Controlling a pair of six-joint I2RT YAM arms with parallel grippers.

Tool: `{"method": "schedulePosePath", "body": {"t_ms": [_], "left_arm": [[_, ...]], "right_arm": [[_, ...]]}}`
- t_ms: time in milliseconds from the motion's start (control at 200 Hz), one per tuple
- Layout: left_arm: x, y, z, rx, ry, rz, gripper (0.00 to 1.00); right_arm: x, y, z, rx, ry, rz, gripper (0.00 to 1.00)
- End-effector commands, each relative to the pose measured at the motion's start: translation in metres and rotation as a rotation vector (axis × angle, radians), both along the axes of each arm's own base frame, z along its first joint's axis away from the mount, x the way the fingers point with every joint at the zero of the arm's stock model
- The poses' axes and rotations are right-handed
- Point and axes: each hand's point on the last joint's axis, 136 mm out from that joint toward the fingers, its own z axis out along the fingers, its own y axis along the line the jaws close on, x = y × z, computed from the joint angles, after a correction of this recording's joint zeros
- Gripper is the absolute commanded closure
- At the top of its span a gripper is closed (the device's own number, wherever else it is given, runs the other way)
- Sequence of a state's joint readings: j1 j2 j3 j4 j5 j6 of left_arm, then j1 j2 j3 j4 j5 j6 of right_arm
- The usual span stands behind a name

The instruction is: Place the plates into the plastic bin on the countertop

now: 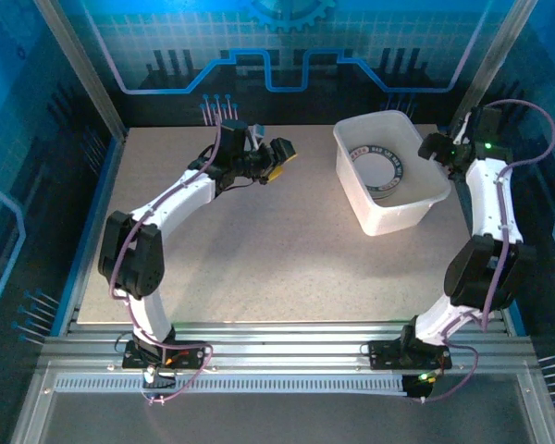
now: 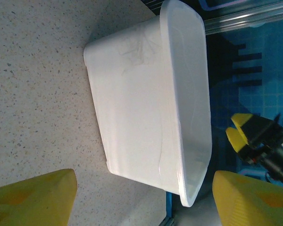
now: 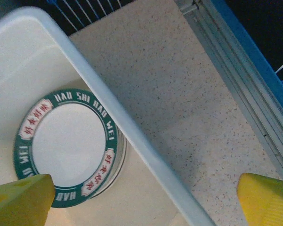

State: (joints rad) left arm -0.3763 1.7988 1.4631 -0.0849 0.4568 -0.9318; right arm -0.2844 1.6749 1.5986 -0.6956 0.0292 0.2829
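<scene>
The white plastic bin (image 1: 388,215) stands at the back right of the beige countertop (image 1: 259,259). A stack of plates (image 1: 381,171) lies inside it; the top plate (image 3: 68,146) has a dark green lettered rim. My right gripper (image 1: 432,150) hovers over the bin's right rim (image 3: 118,125), open, its yellow fingertips (image 3: 19,200) straddling the rim with nothing held. My left gripper (image 1: 282,162) hangs open and empty over the countertop left of the bin, facing the bin's side wall (image 2: 141,94). Across the bin it sees the right gripper (image 2: 249,136).
A blue edge and metal rail (image 3: 245,80) run close along the bin's right side. Blue walls (image 1: 277,55) close the back. Bare countertop (image 1: 287,268) stretches across the middle and front, between the two arm bases.
</scene>
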Motion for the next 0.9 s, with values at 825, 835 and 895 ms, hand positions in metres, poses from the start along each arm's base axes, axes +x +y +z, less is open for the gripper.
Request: {"method": "schedulePosePath", "body": {"t_ms": [825,835,895], "left_arm": [[-0.039,0.053,0.020,0.111,-0.107,0.035,0.23],[-0.041,0.055,0.020,0.117,-0.109,0.037,0.23],[-0.046,0.071,0.019,0.150,-0.118,0.059,0.23]], "right_arm": [[-0.010,0.119,-0.059,-0.020,0.012,0.452,0.31],[-0.010,0.121,-0.059,-0.018,0.010,0.453,0.31],[-0.013,0.130,-0.056,0.004,-0.007,0.458,0.31]]}}
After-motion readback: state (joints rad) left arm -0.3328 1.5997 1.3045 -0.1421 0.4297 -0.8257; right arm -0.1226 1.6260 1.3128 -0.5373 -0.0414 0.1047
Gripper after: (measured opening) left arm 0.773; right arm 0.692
